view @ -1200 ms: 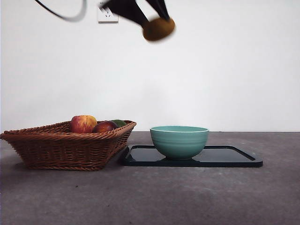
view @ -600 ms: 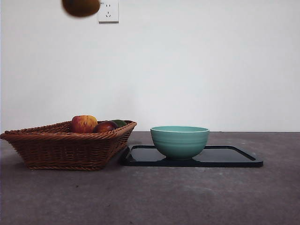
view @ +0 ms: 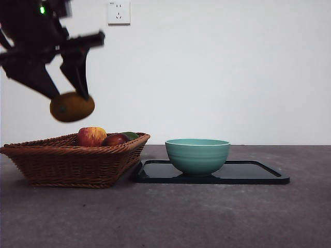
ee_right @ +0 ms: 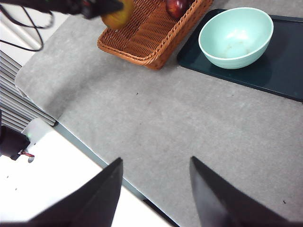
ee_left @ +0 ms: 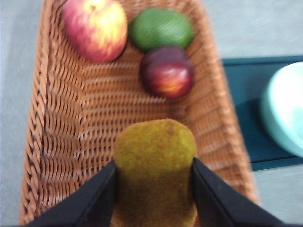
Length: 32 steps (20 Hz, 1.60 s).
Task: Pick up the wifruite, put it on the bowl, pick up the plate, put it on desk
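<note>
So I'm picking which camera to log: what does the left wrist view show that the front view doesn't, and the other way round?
Only the left wrist view shows the wicker basket's inside floor and the whole green fruit. Only the front view shows the wall socket, the bowl's ribbed outside and the whole dark tray. Both show the left claw shut on the wifruite above the basket, plus the streaked apple and the dark red fruit. The right claw appears in neither.

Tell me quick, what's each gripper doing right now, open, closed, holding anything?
Left gripper: shut on the wifruite, held in the air over the wicker basket.
Right gripper: open, empty, above the desk.
</note>
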Tool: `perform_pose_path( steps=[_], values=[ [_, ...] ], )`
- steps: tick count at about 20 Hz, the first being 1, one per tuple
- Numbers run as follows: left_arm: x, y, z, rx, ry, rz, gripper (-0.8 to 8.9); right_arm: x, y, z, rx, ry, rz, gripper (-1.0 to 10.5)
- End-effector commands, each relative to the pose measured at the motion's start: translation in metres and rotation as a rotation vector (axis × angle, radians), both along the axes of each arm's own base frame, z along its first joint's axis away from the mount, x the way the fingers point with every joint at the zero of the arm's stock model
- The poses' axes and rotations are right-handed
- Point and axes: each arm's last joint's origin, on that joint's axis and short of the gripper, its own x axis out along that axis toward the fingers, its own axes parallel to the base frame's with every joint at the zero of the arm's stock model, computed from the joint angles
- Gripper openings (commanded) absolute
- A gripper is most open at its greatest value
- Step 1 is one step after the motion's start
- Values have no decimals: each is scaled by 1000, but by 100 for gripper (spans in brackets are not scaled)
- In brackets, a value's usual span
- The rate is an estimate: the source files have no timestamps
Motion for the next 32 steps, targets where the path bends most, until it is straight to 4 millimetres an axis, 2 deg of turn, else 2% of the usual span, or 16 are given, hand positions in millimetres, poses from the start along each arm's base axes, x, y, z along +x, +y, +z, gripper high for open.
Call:
perform_pose_path(
  steps=[1, 7, 12, 13, 16, 18, 21, 25, 28, 32],
  values=[
    [15, -6, -15, 22, 11, 1, 154, -1, 0, 6, 8, -30, 12, 222],
    [38, -17, -55, 58, 71, -3, 154, -1, 0, 6, 9, -27, 11, 222],
    [44, -17, -71, 83, 116, 2, 157, -1, 0, 6, 11, -25, 8, 222],
    [44, -17, -72, 85, 120, 2, 171, -1, 0, 6, 11, -25, 8, 222],
    [44, -17, -72, 82, 124, 6, 324, -1, 0, 6, 11, -26, 8, 222],
    [44, -17, -71, 76, 121, 10, 347, -1, 0, 6, 11, -25, 8, 222],
    [42, -16, -62, 63, 95, 9, 347, -1, 0, 6, 11, -25, 8, 222],
    [33, -12, -35, 28, 18, 6, 347, -1, 0, 6, 11, -25, 8, 222],
    [18, -6, -9, 3, -33, -20, 345, -1, 0, 6, 10, -26, 8, 222],
    [-12, 3, 23, -95, -44, -158, 344, -1, 0, 6, 9, -27, 5, 222]
  ],
)
